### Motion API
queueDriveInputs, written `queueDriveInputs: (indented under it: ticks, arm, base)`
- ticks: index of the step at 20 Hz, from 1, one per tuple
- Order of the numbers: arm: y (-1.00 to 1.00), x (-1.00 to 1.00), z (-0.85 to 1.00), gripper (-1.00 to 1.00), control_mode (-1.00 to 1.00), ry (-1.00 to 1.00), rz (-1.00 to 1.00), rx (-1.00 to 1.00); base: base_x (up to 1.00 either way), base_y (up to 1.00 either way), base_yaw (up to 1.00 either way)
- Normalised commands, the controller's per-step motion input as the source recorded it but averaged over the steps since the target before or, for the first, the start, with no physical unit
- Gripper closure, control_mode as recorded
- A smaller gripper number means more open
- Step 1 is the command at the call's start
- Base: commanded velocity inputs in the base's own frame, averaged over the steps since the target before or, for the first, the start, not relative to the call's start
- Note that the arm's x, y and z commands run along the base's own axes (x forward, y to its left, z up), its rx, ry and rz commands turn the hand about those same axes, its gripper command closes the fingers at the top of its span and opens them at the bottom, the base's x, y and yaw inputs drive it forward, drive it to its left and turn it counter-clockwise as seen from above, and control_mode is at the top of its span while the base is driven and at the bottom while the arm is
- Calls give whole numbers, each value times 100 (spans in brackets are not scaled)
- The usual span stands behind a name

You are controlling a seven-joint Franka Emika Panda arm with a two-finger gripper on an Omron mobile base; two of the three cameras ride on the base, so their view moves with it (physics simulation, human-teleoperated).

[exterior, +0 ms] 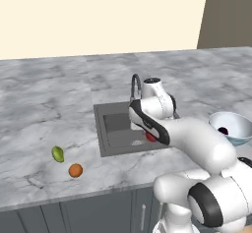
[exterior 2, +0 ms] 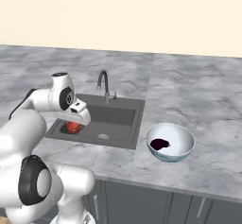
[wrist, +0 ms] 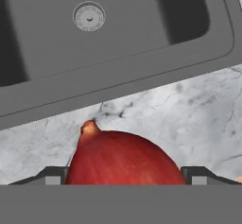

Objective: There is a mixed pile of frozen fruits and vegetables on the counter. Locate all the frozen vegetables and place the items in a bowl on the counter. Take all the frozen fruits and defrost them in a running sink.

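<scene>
Arm is reaching forward over the sink, wrist bent down, gripper hanging above the basin's near edge. Fingers are closing around the red onion, one either side, onion lifted clear of the counter. Eggplant is lying inside the bowl, right of the sink. Orange ball and yellow-green oval are sitting near each other on the counter left of the sink, tap standing behind the basin

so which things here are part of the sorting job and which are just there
Job: red onion held in the gripper, dark eggplant inside the bowl, orange ball and yellow-green fruit on the counter, sink.

Just there: cabinets, wall.
</scene>
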Motion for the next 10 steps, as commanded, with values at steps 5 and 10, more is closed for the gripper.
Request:
queueDriveInputs:
  ticks: [5,10]
  arm:
    - [-55,-27,17,100,-100,0,-2,-3]
    - [-49,-17,20,100,-100,0,-5,-2]
  base:
    - [0,0,0]
    - [0,0,0]
